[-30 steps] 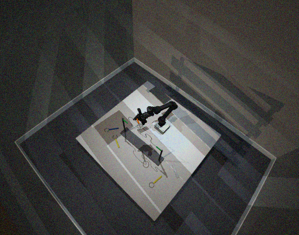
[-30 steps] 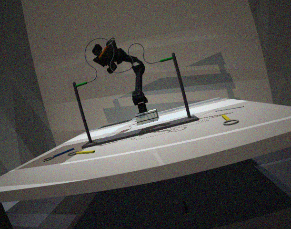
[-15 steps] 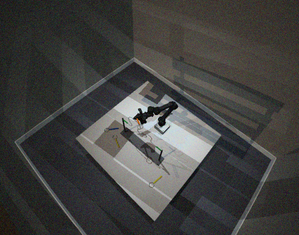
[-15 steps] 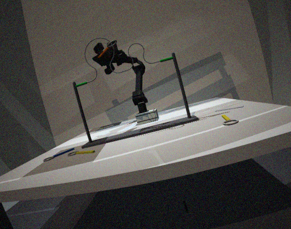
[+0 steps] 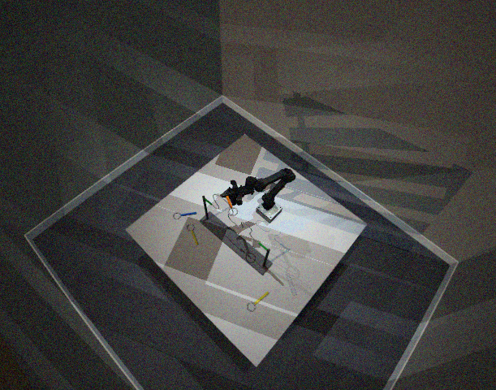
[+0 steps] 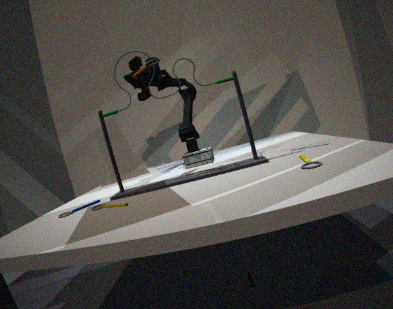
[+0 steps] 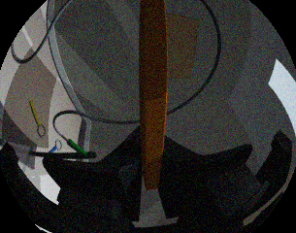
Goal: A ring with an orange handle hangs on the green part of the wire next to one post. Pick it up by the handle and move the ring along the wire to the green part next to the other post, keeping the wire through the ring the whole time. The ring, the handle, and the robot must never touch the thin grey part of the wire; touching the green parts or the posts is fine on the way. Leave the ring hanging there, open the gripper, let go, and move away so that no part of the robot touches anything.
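A blue-handled ring and two yellow-handled rings lie on the tabletop.

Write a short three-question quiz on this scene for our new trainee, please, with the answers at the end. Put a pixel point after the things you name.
1. True or false: the gripper (image 5: 226,196) (image 6: 130,76) is holding the orange handle (image 5: 229,202) (image 6: 139,71) (image 7: 153,97).

2. Which color is the single handle lying on the table (image 5: 239,331) (image 6: 222,229) that is not yellow?
A) red
B) blue
C) white

3. Fill in the blank: the wire (image 5: 214,201) (image 6: 114,69) (image 7: 219,44) has a ____ part beside each post (image 5: 205,208) (image 6: 110,152).

Key: 1 true; 2 B; 3 green
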Tool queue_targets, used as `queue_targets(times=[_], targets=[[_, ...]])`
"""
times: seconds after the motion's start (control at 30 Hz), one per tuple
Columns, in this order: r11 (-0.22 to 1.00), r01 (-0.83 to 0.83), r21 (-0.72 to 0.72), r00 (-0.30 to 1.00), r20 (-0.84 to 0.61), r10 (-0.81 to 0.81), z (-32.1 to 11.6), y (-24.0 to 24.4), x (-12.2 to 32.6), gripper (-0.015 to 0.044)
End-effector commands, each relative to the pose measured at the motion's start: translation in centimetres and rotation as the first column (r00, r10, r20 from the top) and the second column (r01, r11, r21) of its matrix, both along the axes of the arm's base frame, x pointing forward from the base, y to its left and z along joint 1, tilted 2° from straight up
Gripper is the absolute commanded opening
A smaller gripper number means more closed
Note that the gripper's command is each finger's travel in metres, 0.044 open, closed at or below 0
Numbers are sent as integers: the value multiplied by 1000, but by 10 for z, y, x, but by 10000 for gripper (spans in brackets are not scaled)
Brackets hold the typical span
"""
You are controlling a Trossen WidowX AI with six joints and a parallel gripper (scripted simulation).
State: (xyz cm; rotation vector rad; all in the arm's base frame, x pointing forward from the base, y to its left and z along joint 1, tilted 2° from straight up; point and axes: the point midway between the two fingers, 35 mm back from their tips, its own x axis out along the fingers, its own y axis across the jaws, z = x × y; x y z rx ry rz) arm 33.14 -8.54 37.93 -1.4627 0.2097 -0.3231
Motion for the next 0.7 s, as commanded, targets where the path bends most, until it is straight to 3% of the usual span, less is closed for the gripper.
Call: queue_targets(times=[0.0,0.67], targets=[[999,-4,-48,1000,4,4,0,0,0,-150],[957,1,-290,999,47,13,8,1,0,-150]])
